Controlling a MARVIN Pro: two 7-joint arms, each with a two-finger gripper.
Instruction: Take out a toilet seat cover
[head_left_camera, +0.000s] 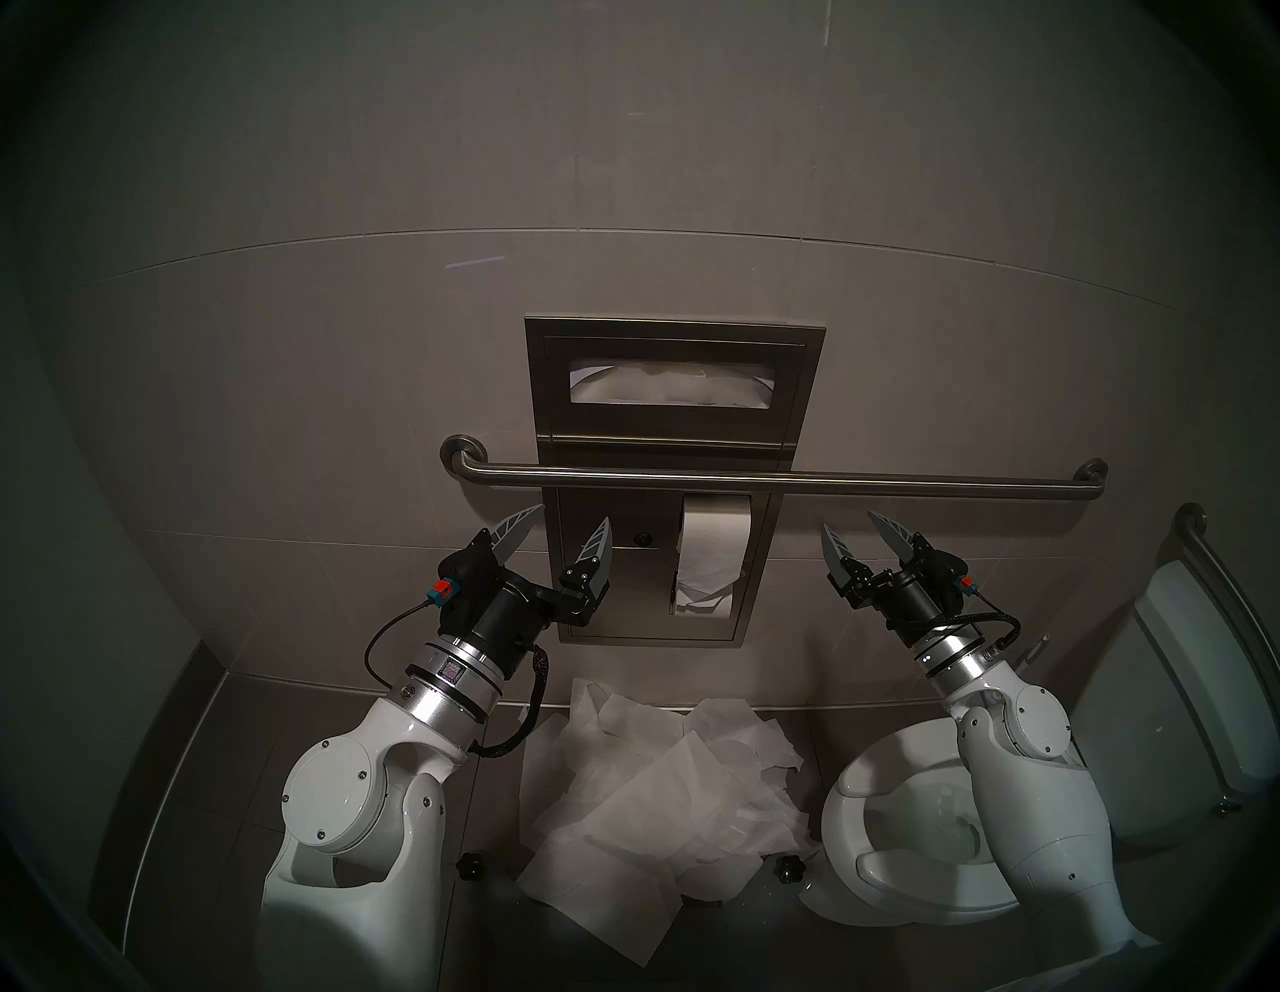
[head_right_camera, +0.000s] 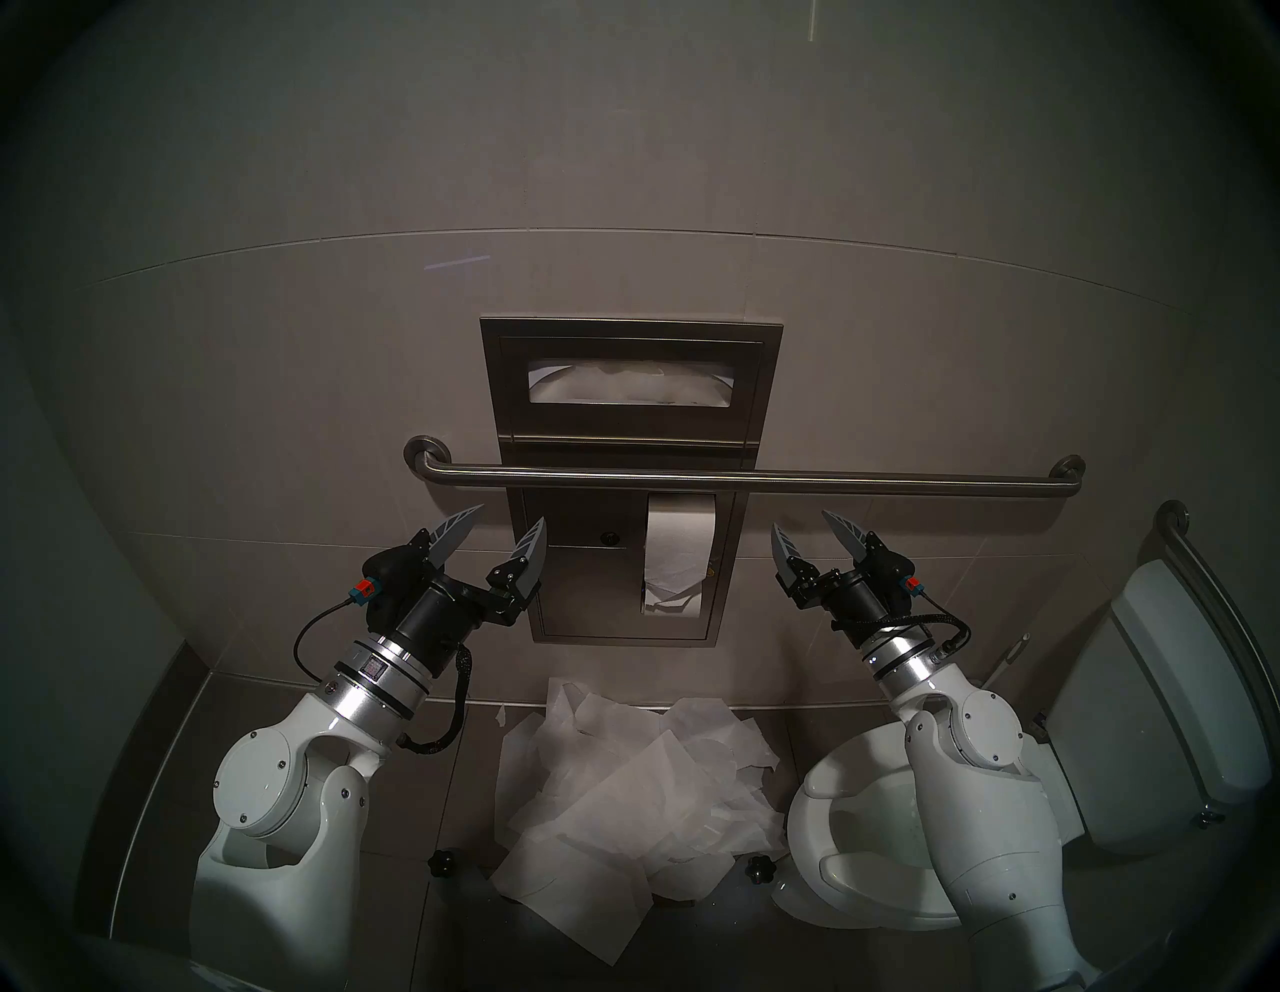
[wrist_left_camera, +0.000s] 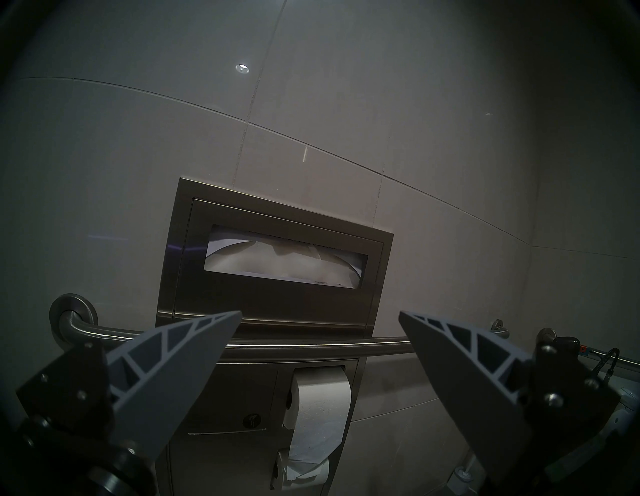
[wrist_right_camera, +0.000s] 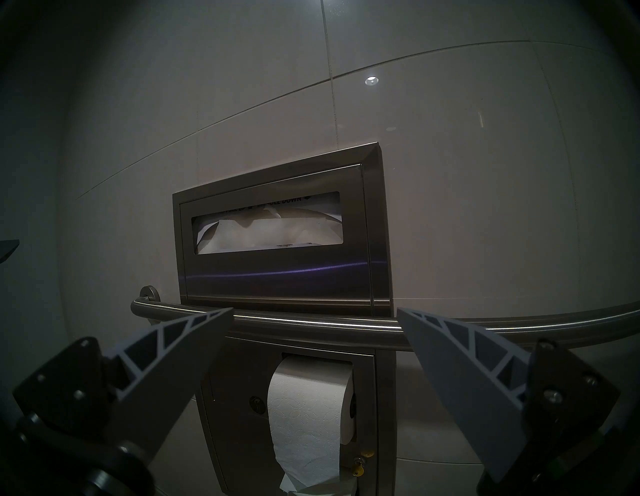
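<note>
A steel wall dispenser (head_left_camera: 675, 429) has a wide slot in which crumpled white toilet seat cover paper (head_left_camera: 665, 384) shows; it also shows in the left wrist view (wrist_left_camera: 277, 263) and the right wrist view (wrist_right_camera: 266, 235). No single sheet hangs out of the slot. My left gripper (head_left_camera: 571, 516) is open and empty, below the slot and the bar, in front of the panel's lower left. My right gripper (head_left_camera: 850, 521) is open and empty, right of the panel, below the bar. Both point up toward the wall.
A steel grab bar (head_left_camera: 831, 481) runs across the panel between the slot and both grippers. A toilet paper roll (head_left_camera: 713, 547) hangs in the lower panel. A big heap of white paper sheets (head_left_camera: 658, 796) lies on the floor. The toilet (head_left_camera: 893, 893) stands at right.
</note>
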